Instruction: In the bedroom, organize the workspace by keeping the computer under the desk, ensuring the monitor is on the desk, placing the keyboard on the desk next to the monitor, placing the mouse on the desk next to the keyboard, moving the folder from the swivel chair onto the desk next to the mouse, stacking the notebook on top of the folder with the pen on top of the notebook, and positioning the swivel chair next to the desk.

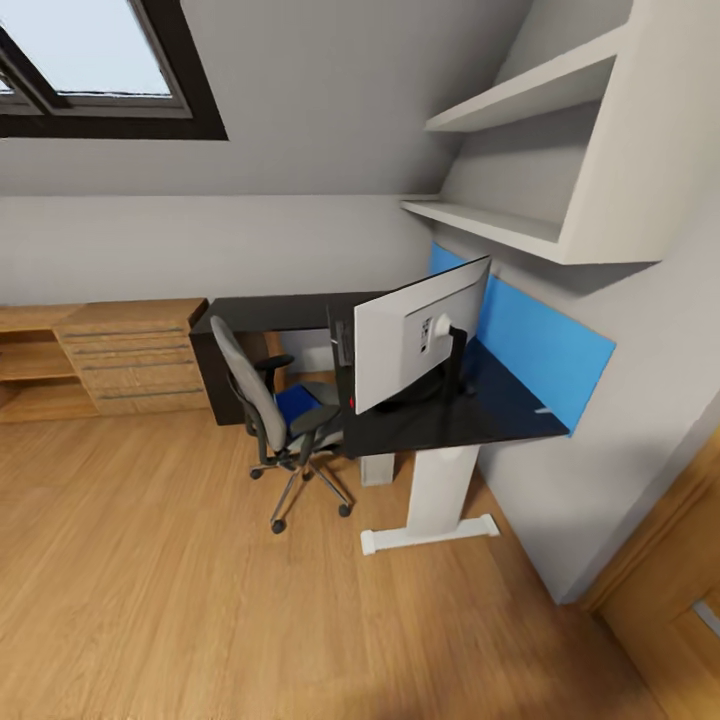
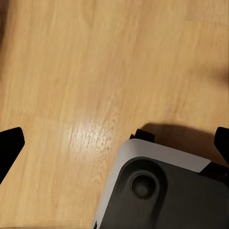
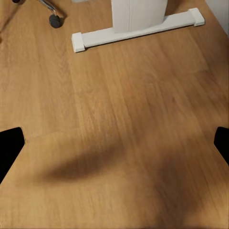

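Ahead, monitor [image 1: 420, 335] on desk [image 1: 500, 410]; folder [image 1: 293, 402] on swivel chair [image 1: 270, 415].

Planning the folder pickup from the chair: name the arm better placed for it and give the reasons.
Left, tentatively. In the head view the chair with the blue folder sits left of centre, the desk to the right. Both grippers are open, well short of it, over the floor.

Black desk [image 1: 440, 415] on a white leg [image 1: 435, 495], blue panel [image 1: 540, 345] behind it. Monitor [image 1: 415, 335] back is light grey. Chair [image 1: 275, 415] grey with a blue folder on it. Floor [image 1: 180, 600] and drawers [image 1: 135, 355] are wood-grained tan; shelves [image 1: 540, 150] white.
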### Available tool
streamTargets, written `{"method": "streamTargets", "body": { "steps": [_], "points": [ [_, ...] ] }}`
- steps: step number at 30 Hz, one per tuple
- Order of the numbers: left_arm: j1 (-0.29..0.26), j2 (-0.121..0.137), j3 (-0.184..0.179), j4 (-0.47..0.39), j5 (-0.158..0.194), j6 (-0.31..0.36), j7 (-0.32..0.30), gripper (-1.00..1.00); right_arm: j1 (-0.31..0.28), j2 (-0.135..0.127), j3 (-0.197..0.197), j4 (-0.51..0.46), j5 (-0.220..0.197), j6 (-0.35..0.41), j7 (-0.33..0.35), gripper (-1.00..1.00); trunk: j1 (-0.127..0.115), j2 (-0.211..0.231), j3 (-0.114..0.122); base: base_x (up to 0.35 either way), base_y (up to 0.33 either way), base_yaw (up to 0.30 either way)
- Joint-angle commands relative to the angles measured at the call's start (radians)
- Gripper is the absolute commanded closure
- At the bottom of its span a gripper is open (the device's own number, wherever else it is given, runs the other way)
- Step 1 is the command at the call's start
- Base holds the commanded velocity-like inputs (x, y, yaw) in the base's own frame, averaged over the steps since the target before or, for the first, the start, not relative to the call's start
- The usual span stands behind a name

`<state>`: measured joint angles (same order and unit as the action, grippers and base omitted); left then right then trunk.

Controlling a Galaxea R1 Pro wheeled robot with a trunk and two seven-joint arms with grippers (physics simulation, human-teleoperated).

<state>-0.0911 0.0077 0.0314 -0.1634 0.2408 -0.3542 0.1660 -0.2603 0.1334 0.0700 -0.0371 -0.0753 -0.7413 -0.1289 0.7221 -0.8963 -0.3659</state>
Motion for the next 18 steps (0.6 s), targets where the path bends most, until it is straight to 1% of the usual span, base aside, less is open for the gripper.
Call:
{"method": "streamTargets", "body": {
  "steps": [1,18],
  "points": [
    [0.0,0.0,0.003,0.001,0.002,-0.003,0.0,-1.0,0.0,0.0,0.008,0.0,-0.007,-0.003,-0.003,-1.0,0.0,-0.001,-0.001,0.0,0.0,0.282],
    [0.0,0.0,0.004,0.001,0.002,-0.003,0.0,-1.0,-0.001,-0.001,0.008,0.001,-0.007,-0.003,-0.003,-1.0,0.0,-0.001,-0.001,0.0,0.0,0.282]
  ]
}}
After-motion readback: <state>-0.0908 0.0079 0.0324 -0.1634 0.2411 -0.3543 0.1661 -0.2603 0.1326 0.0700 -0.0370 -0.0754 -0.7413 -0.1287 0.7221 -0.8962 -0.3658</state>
